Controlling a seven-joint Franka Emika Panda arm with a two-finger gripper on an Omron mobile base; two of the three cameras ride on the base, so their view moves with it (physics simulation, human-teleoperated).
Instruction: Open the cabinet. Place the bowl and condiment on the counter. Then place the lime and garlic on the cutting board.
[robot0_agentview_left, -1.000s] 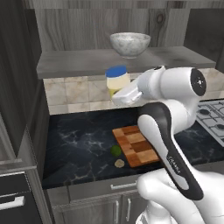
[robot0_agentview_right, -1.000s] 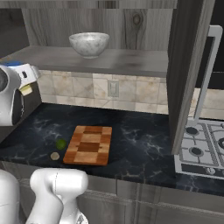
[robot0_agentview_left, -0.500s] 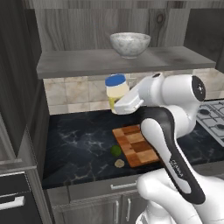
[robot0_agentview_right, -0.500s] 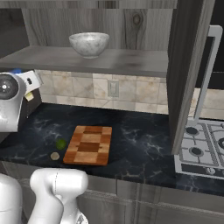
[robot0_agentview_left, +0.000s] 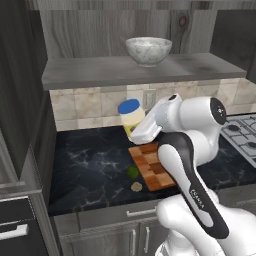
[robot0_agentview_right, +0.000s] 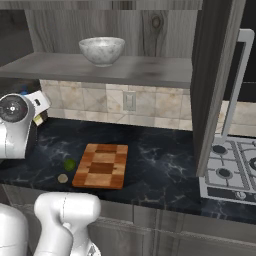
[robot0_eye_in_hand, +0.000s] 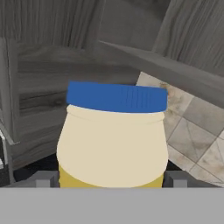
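The condiment (robot0_agentview_left: 130, 114), a pale jar with a blue lid, hangs in the air above the black counter (robot0_agentview_left: 90, 167), below the shelf. My gripper (robot0_agentview_left: 135, 131) is shut on its lower body, and in the hand view the condiment (robot0_eye_in_hand: 113, 144) sits between my fingertips (robot0_eye_in_hand: 45, 179). The speckled bowl (robot0_agentview_left: 148, 50) stands on the shelf of the open cabinet (robot0_agentview_right: 215, 75). The lime (robot0_agentview_left: 132, 171) and the garlic (robot0_agentview_left: 136, 186) lie on the counter just left of the cutting board (robot0_agentview_right: 101, 165), which my arm partly hides in the left base view.
The open right cabinet door with its long silver handle (robot0_agentview_right: 234, 85) juts out over the counter on the right. A gas stove (robot0_agentview_right: 235, 170) sits at the far right. Low cabinets with short handles (robot0_agentview_left: 141, 212) run under the counter edge.
My gripper has carried the condiment down and a little left, from just under the shelf to lower above the counter. Bowl, lime and garlic have not moved.
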